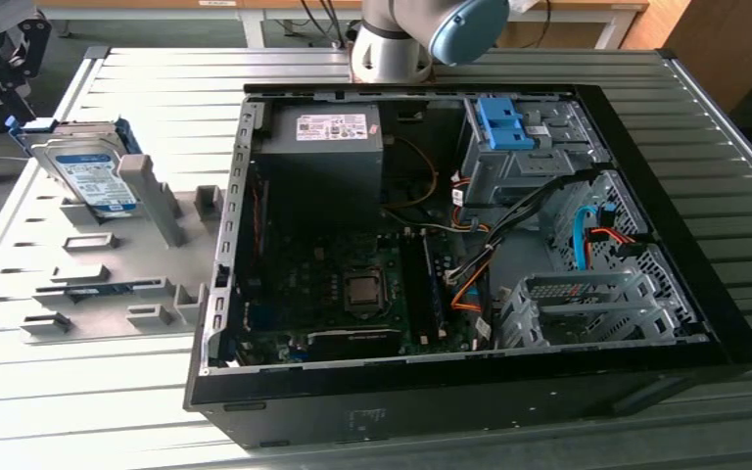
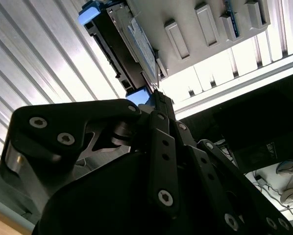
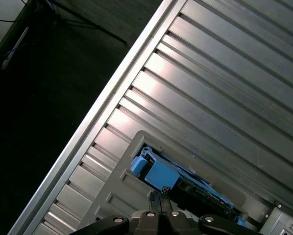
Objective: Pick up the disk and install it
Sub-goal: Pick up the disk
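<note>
Disk (image 1: 93, 179): flat silver rectangle with a white-and-blue label, framed by a blue plastic carrier; stands on edge, leaning slightly, in a slot at the far end of the holder, on the exterior view's left, well apart from the computer case.
Holder (image 1: 154, 257): pale grey moulded plastic plate with raised rectangular blocks and upright tabs; lies flat on the table just beside the case.
Gripper (image 2: 158, 100): black metal linkage bars with round screw heads, converging to a narrow tip; fingertips drawn together with no gap showing, nothing seen between them. Sits at the blue corner tab of the carrier in the second wrist view; contact cannot be told.
Carrier corner: in the first wrist view, a glossy blue block (image 3: 158, 174) just beyond the closed fingertips, over the grey holder edge.
Table (image 1: 63, 401): ribbed aluminium slats, long parallel grooves, bright sheen.
Computer case (image 1: 481, 416): black box lying on its side, side panel off, interior exposed.
Power-supply box (image 1: 321, 166): large grey metal block with a white sticker, in the far corner of the case.
Drive cage (image 1: 523, 166): grey perforated sheet metal, topped by a blue plastic clip (image 1: 507, 122).
Motherboard (image 1: 350, 294): dark green board, flat on the case floor, with orange and black cables beside it.
Arm (image 1: 396, 39): smooth grey cylinder with a pale blue cap, behind the case.
</note>
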Action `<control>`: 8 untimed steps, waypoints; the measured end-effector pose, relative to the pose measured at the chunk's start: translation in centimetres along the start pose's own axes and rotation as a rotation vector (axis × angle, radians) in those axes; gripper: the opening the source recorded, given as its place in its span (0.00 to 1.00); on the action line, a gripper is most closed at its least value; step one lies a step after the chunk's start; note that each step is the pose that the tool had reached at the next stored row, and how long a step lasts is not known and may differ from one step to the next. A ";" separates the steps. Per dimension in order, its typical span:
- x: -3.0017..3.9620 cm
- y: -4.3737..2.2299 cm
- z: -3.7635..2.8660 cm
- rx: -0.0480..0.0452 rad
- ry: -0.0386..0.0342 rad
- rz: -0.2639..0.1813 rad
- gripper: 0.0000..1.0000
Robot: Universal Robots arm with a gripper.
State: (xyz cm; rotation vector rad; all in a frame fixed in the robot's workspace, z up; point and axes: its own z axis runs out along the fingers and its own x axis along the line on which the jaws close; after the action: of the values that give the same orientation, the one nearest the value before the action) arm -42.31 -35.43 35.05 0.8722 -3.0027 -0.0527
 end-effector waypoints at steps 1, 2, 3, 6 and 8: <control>0.00 0.00 0.00 0.0000 0.0000 0.000 0.11; 0.00 0.00 0.00 0.0000 0.0000 0.000 0.11; 0.00 0.00 0.00 0.0000 0.0000 0.000 0.11; 0.00 0.00 0.00 0.0000 0.0000 -0.002 0.11; 0.00 0.00 0.01 0.0001 0.0006 -0.018 0.11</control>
State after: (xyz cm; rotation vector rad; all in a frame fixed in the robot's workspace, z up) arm -42.31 -35.43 35.04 0.8992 -2.9944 -0.0526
